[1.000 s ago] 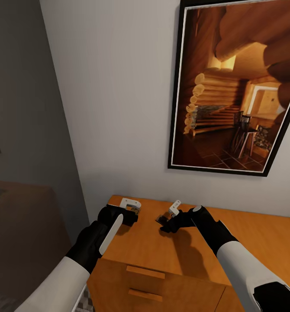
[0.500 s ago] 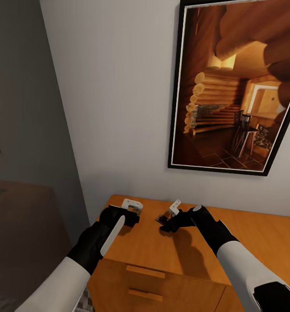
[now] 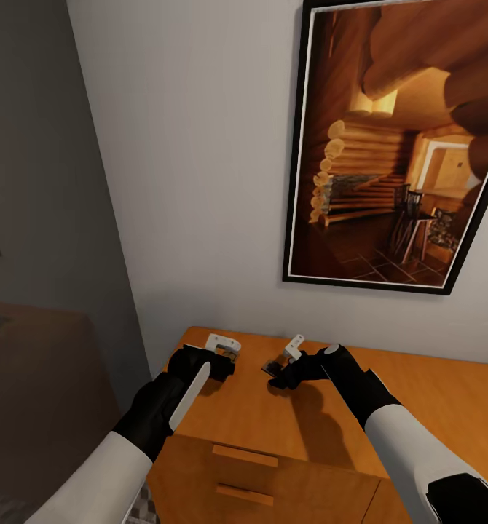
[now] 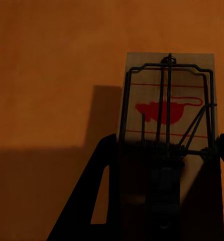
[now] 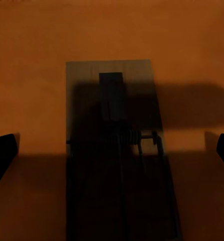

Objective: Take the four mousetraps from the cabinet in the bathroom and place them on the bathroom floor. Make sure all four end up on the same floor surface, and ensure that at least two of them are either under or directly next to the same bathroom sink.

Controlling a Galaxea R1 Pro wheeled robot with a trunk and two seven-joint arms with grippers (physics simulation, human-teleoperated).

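Head view: I am holding both arms over the cabinet (image 3: 324, 429), an orange-brown unit standing against a pale wall (image 3: 200, 182) below a framed picture (image 3: 400, 145). The left claw (image 3: 226, 351) is sitting near the top's back left corner. The right claw (image 3: 284, 360) is sitting just beside it toward the middle, with a small dark trap (image 3: 271, 368) at its tip. From here I cannot tell how wide either claw is standing. Two drawer handles (image 3: 245, 457) are showing on the front.

Left wrist view: a mousetrap (image 4: 168, 120) with a red mouse print and dark wire is lying flat on the surface (image 4: 51, 75). The left claw's fingers (image 4: 99, 201) are spread, flanking the trap's near end; I cannot tell whether they are touching it.

Right wrist view: a second mousetrap (image 5: 114, 150) is lying flat in shadow. The right claw's fingers (image 5: 1, 153) are spread wide, well apart from the board on both sides.
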